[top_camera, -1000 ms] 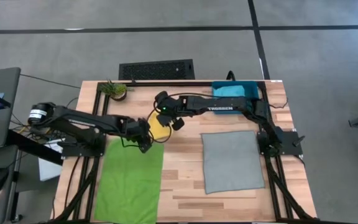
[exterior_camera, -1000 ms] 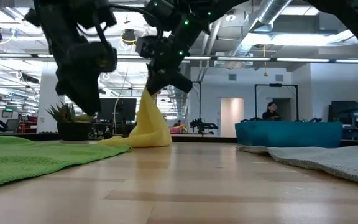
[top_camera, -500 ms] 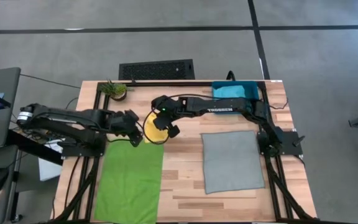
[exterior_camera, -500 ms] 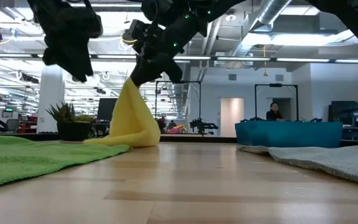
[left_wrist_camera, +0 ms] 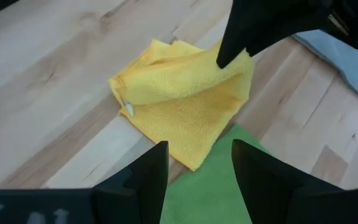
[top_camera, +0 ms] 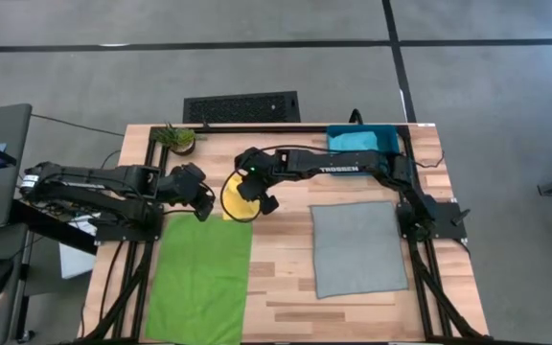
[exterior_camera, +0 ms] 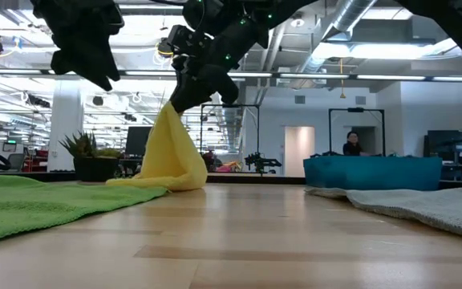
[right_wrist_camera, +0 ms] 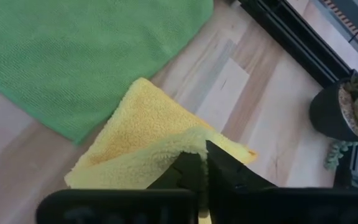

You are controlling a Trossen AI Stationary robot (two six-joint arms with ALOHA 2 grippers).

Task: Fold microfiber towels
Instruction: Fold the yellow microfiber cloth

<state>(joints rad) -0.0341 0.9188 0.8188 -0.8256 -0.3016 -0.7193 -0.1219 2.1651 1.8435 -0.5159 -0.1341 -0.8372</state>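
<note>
A: Fingers of the right gripper [exterior_camera: 192, 95] pinched on the peak of the yellow towel [top_camera: 237, 196], hauling it into a tent. Rest of it pooled on the wood, touching the far edge of the green towel [top_camera: 200, 278].

B: The pinch looks thin in the right wrist view. Firm, or letting go?

A: Cloth is between the fingertips there. Whether the hold is loosening, cannot tell.

B: Left gripper [top_camera: 199, 195]?

A: Fingers spread, nothing between them. Raised off the wood over the far edge of the green towel, just beside the yellow one.

B: Progress, then?

A: Early, by my judgement. Yellow is doubled over itself but rumpled, not a finished fold. Green towel lies flat and unfolded. Grey towel [top_camera: 356, 248] flat and unfolded too, well apart from the green towel, across bare table [top_camera: 281, 278].

B: The blue one?

A: Light blue towel [top_camera: 354, 141] sits in the teal bin [top_camera: 387, 137], beyond the grey towel from the green. Untouched. So all four left, one in hand.
</note>
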